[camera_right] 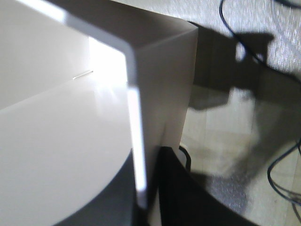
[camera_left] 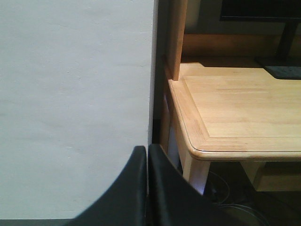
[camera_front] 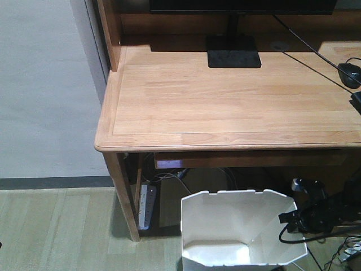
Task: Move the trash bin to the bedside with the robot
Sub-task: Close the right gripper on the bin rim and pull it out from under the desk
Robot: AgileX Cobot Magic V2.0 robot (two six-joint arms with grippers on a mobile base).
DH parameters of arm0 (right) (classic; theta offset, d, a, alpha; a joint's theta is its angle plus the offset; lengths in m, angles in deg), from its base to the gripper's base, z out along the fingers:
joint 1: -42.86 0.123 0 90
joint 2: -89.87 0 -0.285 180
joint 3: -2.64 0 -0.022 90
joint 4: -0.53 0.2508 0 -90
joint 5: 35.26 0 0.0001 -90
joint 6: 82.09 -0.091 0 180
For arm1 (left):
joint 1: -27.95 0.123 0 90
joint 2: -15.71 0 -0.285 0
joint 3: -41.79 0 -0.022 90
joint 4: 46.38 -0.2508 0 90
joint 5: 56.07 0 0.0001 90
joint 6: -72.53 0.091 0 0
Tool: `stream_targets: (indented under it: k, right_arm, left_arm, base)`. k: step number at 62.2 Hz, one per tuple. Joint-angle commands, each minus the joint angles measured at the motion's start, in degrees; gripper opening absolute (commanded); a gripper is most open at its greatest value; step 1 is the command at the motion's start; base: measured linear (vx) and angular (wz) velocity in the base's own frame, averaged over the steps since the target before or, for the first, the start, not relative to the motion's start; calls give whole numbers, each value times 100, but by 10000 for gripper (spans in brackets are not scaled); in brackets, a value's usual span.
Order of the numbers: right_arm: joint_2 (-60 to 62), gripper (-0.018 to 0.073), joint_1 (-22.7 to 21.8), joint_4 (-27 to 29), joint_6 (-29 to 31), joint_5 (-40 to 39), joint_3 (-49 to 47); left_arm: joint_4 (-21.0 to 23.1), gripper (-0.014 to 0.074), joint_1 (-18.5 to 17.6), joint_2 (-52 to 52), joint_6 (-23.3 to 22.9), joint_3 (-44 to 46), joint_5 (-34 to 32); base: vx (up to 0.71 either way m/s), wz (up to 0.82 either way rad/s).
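Note:
The white trash bin (camera_front: 225,226) stands on the floor in front of the desk, its faceted rim open upward. My right gripper (camera_front: 290,221), on a slim black arm with a trailing cable, is at the bin's right rim. In the right wrist view the gripper (camera_right: 148,162) is shut on the bin's wall (camera_right: 160,61), one finger inside and one outside. My left gripper (camera_left: 146,155) is shut with nothing in it, its fingers (camera_left: 131,188) pressed together, held up facing the wall beside the desk corner. The bedside is out of view.
A light wooden desk (camera_front: 225,107) with a monitor stand (camera_front: 233,58) and mouse (camera_front: 350,73) rises just behind the bin. A power strip (camera_front: 145,206) leans by the desk leg (camera_front: 124,197). Cables (camera_right: 282,174) lie on the floor right of the bin. A pale wall (camera_left: 70,94) is on the left.

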Motion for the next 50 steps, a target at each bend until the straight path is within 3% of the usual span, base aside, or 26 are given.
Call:
stream_targets:
  k: [1, 50]
  right_arm:
    - [842, -6, -15, 97, 20, 1041, 294]
    - [1304, -6, -22, -47, 19, 1438, 553]
  left_arm:
    - [54, -6, -13, 56, -46, -165, -422]
    - [54, -6, -13, 56, -46, -165, -422]
  base:
    - [0, 0]
    - [0, 0]
